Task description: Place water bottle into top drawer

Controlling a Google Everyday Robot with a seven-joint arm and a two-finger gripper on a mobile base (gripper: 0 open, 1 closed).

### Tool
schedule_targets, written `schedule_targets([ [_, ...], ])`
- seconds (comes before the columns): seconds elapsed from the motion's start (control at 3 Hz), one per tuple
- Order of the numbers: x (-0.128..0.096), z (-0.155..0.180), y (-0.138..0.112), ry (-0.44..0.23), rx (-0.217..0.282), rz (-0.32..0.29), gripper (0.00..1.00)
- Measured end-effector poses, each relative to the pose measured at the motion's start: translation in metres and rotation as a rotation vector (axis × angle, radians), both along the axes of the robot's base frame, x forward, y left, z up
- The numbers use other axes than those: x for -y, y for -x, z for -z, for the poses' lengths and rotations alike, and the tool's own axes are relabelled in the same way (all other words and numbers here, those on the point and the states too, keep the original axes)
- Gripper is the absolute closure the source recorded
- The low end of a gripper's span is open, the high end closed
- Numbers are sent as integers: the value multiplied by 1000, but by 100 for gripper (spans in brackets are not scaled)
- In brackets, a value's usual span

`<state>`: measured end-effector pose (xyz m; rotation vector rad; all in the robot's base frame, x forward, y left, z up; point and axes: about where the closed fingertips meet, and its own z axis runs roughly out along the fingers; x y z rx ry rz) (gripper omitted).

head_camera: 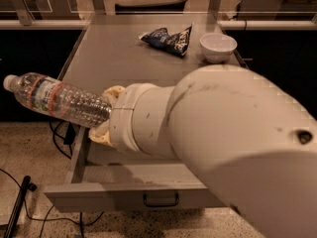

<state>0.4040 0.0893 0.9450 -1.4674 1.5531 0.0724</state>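
Water bottle (57,99) (cap left) gripped by jaws over top drawer (99,198).

Tabletop (114,48) bears snack bag (167,38) and bowl (218,47); gripper (104,119), clasping water bottle (54,98), hangs by its near edge.

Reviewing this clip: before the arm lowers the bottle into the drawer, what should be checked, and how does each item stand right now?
1. Grip: the gripper is shut on the base end of the water bottle: ok.
2. Bottle closed: the white cap is in place: ok.
3. Drawer open: the top drawer is pulled out: ok.
4. Bottle over the drawer: most of it sticks out past the drawer's left side: not ok.
5. Drawer floor free: the arm hides much of it: cannot tell.
6. Other items out of the way: the snack bag and bowl sit on the tabletop, apart from the drawer: ok.
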Motion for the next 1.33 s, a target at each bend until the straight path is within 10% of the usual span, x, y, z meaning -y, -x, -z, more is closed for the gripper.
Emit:
schedule_targets([
  [0.33,0,-1,-5,6,10,8,100],
  [1.33,97,54,-101,104,-69,93,100],
])
